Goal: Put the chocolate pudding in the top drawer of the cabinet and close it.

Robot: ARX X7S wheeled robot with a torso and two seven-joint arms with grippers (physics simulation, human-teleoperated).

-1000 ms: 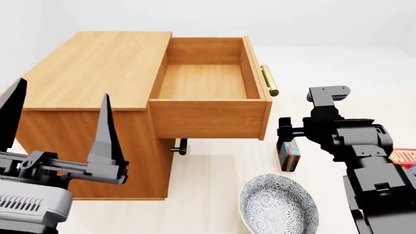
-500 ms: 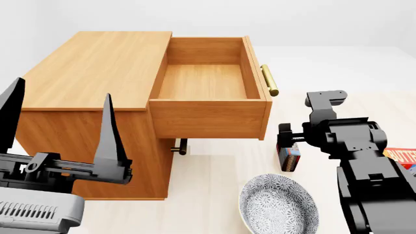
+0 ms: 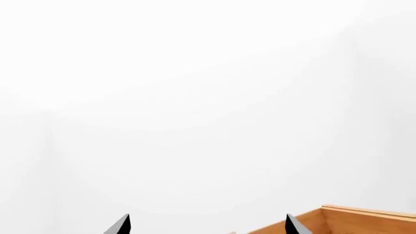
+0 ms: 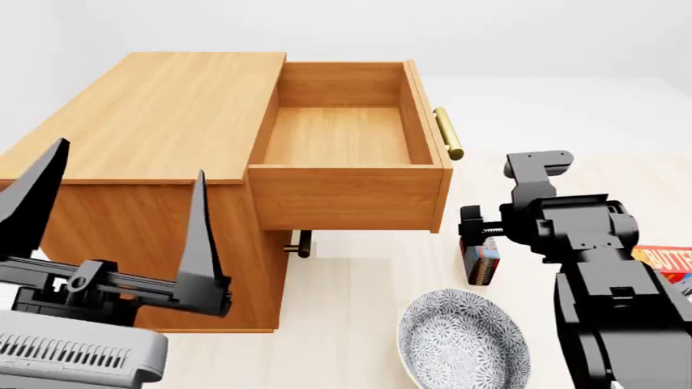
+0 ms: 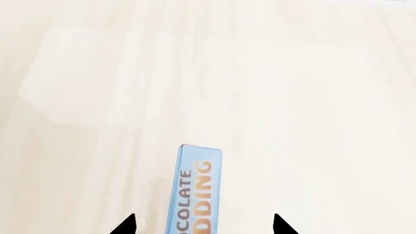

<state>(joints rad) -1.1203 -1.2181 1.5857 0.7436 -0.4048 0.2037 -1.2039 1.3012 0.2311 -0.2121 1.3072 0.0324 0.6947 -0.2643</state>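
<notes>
The top drawer (image 4: 343, 138) is pulled open. The right gripper (image 5: 202, 225) hangs over the chocolate pudding (image 5: 196, 190) — jaws apart, maybe not touching. The left gripper (image 4: 113, 223) at lower left — jaws wide.

Plain white walls (image 4: 519, 32) meeting in soft corners, pale cream wood-grain floor (image 4: 357, 284) streaked with faint lighter bands, even shadowless light, no windows in view
</notes>
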